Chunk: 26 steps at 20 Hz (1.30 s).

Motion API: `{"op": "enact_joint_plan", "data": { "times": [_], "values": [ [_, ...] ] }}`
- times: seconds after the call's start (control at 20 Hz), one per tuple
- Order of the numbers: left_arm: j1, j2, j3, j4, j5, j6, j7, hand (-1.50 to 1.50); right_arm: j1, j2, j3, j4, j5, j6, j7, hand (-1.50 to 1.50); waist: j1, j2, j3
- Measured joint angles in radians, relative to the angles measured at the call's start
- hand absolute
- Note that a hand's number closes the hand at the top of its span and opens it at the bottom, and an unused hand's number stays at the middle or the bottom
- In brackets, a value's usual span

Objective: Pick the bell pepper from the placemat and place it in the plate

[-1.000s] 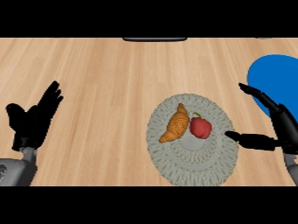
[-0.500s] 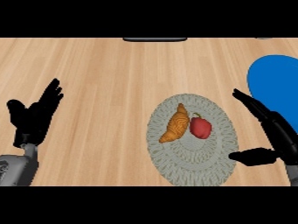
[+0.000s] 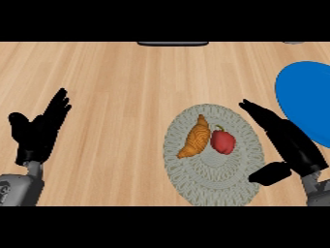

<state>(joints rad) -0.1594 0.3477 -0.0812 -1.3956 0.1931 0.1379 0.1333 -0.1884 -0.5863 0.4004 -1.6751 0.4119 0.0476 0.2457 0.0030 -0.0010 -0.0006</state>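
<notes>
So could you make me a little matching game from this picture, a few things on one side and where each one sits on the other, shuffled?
Things:
1. pepper
2. croissant
3. plate
4. left hand

Places:
A. far left, open, fingers up
B. right edge of the counter
C. on the placemat, right one of the two foods
D. on the placemat, left one of the two foods

Pairs: 1-C, 2-D, 3-B, 4-A
</notes>
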Motion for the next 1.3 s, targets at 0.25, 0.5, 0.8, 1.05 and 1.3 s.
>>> {"op": "enact_joint_plan", "data": {
  "times": [0.25, 0.5, 0.8, 1.05, 1.3],
  "values": [
    [-0.021, -0.011, 0.025, 0.041, -0.007, -0.016, -0.019, 0.0, -0.048, 0.032, 0.043, 0.016, 0.103, 0.076, 0.116, -1.5, -0.001, 0.001, 0.0],
    [-0.023, -0.015, 0.036, 0.019, -0.017, -0.035, 0.009, 0.0, -0.074, 0.078, 0.058, 0.068, 0.171, 0.152, 0.167, -1.5, 0.0, 0.001, 0.0],
    [-0.023, -0.048, 0.044, 0.016, -0.053, -0.036, 0.011, 0.0, -0.129, 0.169, 0.04, 0.133, 0.224, 0.251, 0.211, -1.5, 0.0, 0.001, 0.001],
    [0.0, -0.064, 0.065, 0.01, -0.069, -0.058, -0.001, 0.0, -0.142, 0.222, 0.014, 0.18, 0.293, 0.288, 0.211, -1.5, 0.0, 0.001, 0.001],
    [0.002, -0.074, 0.087, 0.01, -0.09, -0.073, -0.003, 0.0, -0.165, 0.273, -0.012, 0.284, 0.374, 0.269, 0.155, -1.5, 0.001, 0.001, 0.001]
  ]
}}
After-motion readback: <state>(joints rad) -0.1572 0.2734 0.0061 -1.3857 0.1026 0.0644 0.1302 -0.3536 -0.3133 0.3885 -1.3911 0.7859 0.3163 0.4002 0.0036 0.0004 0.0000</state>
